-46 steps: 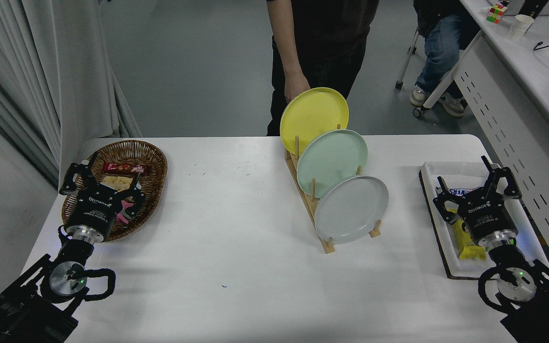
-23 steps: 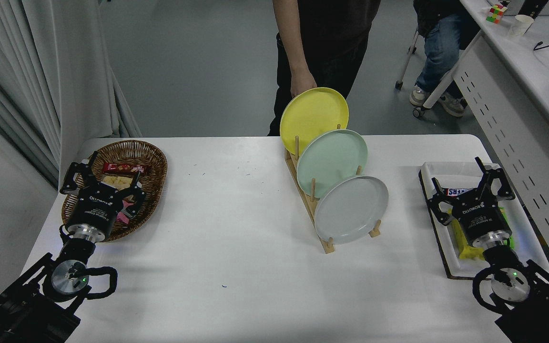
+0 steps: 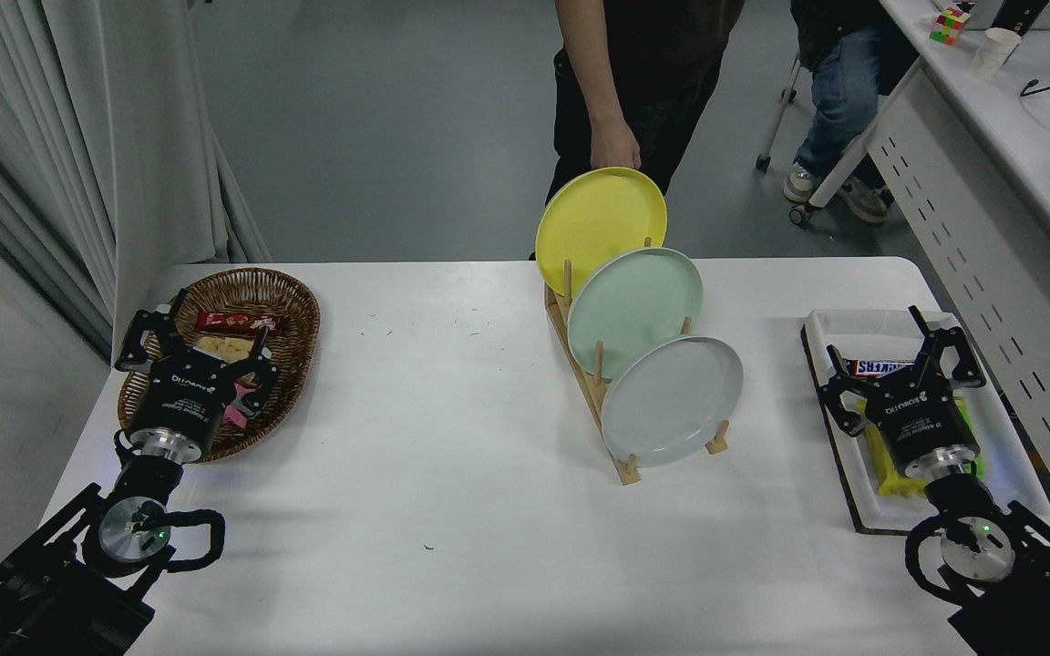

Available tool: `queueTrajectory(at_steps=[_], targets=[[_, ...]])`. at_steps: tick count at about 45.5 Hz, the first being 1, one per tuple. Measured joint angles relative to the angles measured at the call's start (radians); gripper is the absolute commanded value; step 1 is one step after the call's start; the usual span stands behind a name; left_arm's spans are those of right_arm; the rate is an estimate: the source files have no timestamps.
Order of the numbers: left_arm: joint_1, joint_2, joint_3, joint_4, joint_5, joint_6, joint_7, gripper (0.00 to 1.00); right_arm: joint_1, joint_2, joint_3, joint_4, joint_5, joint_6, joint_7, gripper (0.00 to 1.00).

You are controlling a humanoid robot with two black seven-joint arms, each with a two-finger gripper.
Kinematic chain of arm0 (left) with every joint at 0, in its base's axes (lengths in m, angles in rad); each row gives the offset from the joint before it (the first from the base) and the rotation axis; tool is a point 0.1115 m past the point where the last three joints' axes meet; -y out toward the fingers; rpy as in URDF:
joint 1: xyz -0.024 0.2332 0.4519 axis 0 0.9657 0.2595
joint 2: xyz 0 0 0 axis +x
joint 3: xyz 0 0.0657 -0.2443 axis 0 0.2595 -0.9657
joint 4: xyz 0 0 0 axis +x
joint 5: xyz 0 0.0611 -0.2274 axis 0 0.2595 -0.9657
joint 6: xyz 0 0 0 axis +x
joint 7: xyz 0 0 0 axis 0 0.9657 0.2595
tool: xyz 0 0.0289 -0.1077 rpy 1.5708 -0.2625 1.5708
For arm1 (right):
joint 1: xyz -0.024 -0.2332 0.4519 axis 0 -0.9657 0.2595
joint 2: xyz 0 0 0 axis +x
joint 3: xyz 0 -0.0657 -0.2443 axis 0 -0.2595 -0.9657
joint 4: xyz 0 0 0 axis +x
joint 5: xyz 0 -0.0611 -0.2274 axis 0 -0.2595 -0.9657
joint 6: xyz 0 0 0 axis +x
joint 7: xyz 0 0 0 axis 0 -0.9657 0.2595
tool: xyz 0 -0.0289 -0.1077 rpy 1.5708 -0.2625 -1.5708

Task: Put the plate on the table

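Observation:
The pale grey plate (image 3: pixel 673 401) stands on edge in the front slot of a wooden rack (image 3: pixel 591 383) on the white table (image 3: pixel 452 474), right of centre. A mint-green plate (image 3: pixel 634 310) and a yellow plate (image 3: pixel 600 217) stand behind it in the same rack. My right gripper (image 3: pixel 891 357) is open and empty, above the white tray at the right, well to the right of the grey plate. My left gripper (image 3: pixel 199 330) is open and empty, parked at the lower left over the basket's edge.
A wicker basket (image 3: pixel 293 301) with snacks sits at the far left. A white tray with a dark edge (image 3: pixel 839 474) holds a candy bar (image 3: pixel 873 367) and a yellow packet. A person stands at the far side, a hand (image 3: pixel 614 146) just above the yellow plate.
My right gripper has stayed nearly in place over the tray. The person has stepped right and the hand has moved from the yellow plate's left edge to above its top.

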Motion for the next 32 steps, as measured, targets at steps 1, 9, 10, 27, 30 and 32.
queueTrajectory(at_steps=[1, 9, 10, 27, 30, 32], targets=[[0.000, 0.000, 0.000, 0.000, 0.000, 0.000, 0.000, 0.98, 0.001, 0.000, 0.000, 0.000, 0.000, 0.000, 0.000, 1.00], [0.000, 0.000, 0.000, 0.000, 0.000, 0.000, 0.000, 0.98, 0.008, -0.002, -0.007, 0.000, 0.000, 0.000, 0.000, 1.00], [0.000, 0.000, 0.000, 0.000, 0.000, 0.000, 0.000, 0.98, 0.008, -0.003, -0.008, 0.000, 0.000, 0.000, 0.000, 1.00], [0.000, 0.000, 0.000, 0.000, 0.000, 0.000, 0.000, 0.98, 0.004, -0.013, -0.018, -0.014, 0.000, -0.001, 0.001, 1.00], [0.000, 0.000, 0.000, 0.000, 0.000, 0.000, 0.000, 0.98, 0.002, -0.013, -0.019, -0.015, 0.000, -0.001, 0.001, 1.00], [0.000, 0.000, 0.000, 0.000, 0.000, 0.000, 0.000, 0.98, 0.001, -0.014, -0.022, -0.017, 0.000, -0.001, 0.001, 1.00]])
